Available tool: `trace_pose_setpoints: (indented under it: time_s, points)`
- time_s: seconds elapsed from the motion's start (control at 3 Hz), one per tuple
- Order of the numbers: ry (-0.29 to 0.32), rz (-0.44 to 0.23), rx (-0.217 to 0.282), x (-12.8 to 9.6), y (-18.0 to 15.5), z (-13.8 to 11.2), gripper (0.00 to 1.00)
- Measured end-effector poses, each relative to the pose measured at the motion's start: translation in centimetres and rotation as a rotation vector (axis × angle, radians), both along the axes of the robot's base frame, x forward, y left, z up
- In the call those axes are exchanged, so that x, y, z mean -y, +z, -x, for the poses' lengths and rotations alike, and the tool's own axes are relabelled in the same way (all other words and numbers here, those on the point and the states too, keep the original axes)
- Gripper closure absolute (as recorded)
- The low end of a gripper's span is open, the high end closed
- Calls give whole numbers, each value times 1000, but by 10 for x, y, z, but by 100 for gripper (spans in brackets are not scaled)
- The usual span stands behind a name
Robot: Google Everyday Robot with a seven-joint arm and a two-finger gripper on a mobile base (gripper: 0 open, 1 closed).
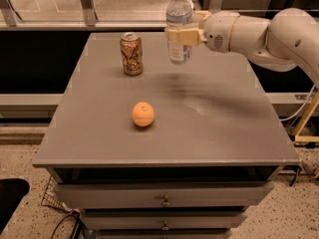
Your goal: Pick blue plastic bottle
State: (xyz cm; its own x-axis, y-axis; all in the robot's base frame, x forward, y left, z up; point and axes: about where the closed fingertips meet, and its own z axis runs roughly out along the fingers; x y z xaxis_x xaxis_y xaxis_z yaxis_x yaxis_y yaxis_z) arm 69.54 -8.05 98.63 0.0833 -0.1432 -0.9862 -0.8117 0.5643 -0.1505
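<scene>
Grey counter (224,128), can (131,54) + orange (143,114) on it. Hand (178,35) clamped round blue bottle (179,15), which looks off the surface. Lift straight, upright imo.

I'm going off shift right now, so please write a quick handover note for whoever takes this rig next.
Gripper: shut on the blue plastic bottle, above the far side of the table.
Bottle: upright, appears lifted clear of the tabletop, to the right of the can. The orange lies mid-table, untouched.
Done: the grasp and, it seems, the lift.
Left: probably just confirm that the grip is secure.
</scene>
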Motion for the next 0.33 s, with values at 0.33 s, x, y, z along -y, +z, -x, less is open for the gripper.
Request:
trace_pose_setpoints:
  time_s: [0.33]
  points:
    - [22,24,43,-5,28,11,100]
